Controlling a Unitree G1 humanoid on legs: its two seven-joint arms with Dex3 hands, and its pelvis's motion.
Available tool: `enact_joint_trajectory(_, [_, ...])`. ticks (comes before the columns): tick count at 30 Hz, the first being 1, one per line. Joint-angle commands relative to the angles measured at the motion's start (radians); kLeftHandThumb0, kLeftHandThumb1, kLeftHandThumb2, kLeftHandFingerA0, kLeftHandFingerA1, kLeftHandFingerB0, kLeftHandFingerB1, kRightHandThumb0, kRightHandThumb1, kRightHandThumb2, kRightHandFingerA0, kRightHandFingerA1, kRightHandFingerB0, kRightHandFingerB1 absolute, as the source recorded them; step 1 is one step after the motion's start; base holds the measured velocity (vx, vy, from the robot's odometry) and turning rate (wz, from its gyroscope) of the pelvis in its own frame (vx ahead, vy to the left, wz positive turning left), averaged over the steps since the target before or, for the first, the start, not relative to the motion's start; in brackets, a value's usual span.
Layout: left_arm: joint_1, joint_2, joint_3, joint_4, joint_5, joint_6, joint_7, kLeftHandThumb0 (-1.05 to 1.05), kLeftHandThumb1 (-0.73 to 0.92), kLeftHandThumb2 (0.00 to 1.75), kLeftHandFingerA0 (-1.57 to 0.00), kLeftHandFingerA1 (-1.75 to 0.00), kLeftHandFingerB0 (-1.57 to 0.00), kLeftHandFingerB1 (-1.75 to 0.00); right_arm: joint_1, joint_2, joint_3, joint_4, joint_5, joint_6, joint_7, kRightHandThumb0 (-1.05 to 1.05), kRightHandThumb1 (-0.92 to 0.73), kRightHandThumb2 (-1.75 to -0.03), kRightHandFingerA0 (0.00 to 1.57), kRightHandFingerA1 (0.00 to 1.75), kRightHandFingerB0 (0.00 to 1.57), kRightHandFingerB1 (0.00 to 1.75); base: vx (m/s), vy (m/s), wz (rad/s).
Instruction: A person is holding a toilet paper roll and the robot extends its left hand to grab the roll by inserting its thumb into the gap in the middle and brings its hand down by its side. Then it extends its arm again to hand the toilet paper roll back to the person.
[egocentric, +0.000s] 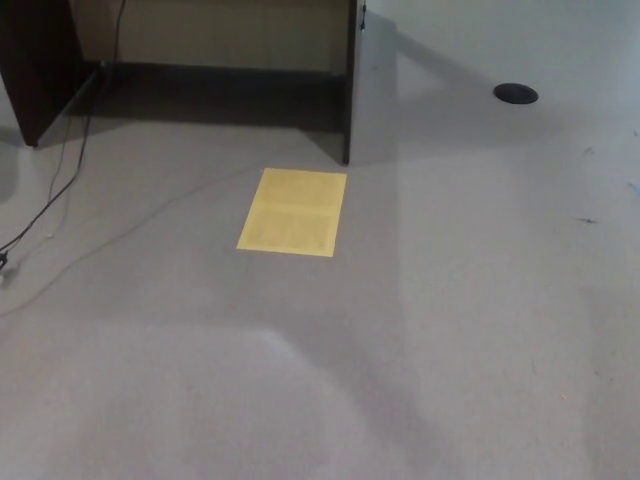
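The head view looked down on a grey floor (420, 330) with no part of the robot in it: neither the left nor the right hand showed, so the state of their fingers could not be told. The roll was not in view either, and no person showed.

A yellow sheet (293, 212) lay flat on the floor, a little left of the middle, with a faint crease across it. Just beyond its far right corner stood the dark end panel (348, 80) of a desk, upright, with a shadowed recess to its left and a dark baseboard (215, 75) running along the back of that recess. A second dark panel (35, 65) stood at the far left. Thin cables (60, 185) trailed from the recess across the floor toward the left edge. A black round disc (515, 94) sat in the floor at the upper right, well apart from the sheet
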Motion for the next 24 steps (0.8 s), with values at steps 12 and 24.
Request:
enact_joint_trajectory(12, [0.052,0.034,0.023,0.033,-0.027,-0.291,-0.013,-0.22,0.5,0.55,-0.35,-0.39,-0.31,-0.31,0.003,-0.049,0.029,0.085,-0.032,-0.134,-0.037,-0.37,-0.64,-0.59,0.75,0.59,0.4,0.34,0.0,0.0,0.0])
enact_joint_trajectory(24, [0.078,0.032,0.025,0.025,-0.035,-0.366,-0.016,-0.28,0.49,0.59,-0.3,-0.39,-0.27,-0.33,0.018,-0.051,0.04,0.095,-0.033,-0.144,-0.037,-0.35,-0.64,-0.59,0.74,0.56,0.42,0.35,0.0,0.0,0.0])
